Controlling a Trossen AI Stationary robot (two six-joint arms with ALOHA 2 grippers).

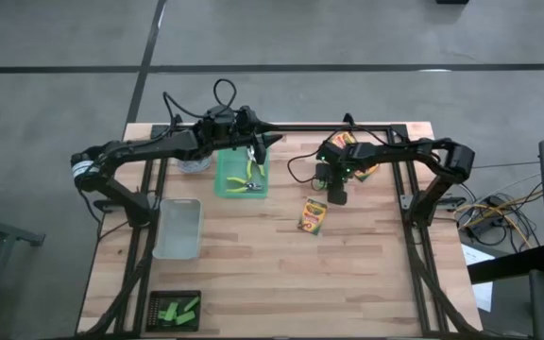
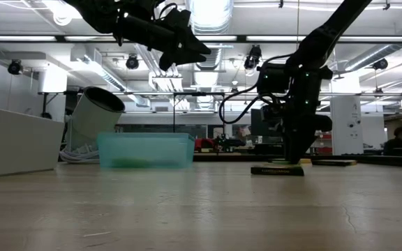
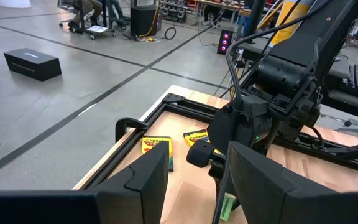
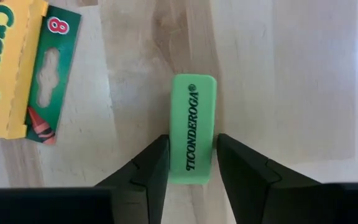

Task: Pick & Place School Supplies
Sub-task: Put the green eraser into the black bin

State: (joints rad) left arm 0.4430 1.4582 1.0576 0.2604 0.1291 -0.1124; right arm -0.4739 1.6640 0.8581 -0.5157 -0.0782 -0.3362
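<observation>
A bright green block (image 4: 192, 118) lies flat on the wooden table. My right gripper (image 4: 191, 146) points down over it, open, one finger close beside each long side at the block's near end. A crayon box (image 1: 313, 215) lies just beside it, toward the table's near edge. Two more crayon boxes (image 1: 346, 142) (image 1: 366, 172) lie under the right arm. Pliers with yellow-green handles (image 1: 246, 177) rest in the teal tray (image 1: 225, 184). My left gripper (image 1: 270, 142) hangs open and empty, high over the tray's far right corner.
A clear plastic bin (image 1: 178, 229) stands at the left. A small black tray (image 1: 176, 310) with green blocks sits near the front left corner. A pale cylinder (image 2: 93, 115) leans beside the teal tray. A black frame rail (image 1: 348, 127) runs along the far edge.
</observation>
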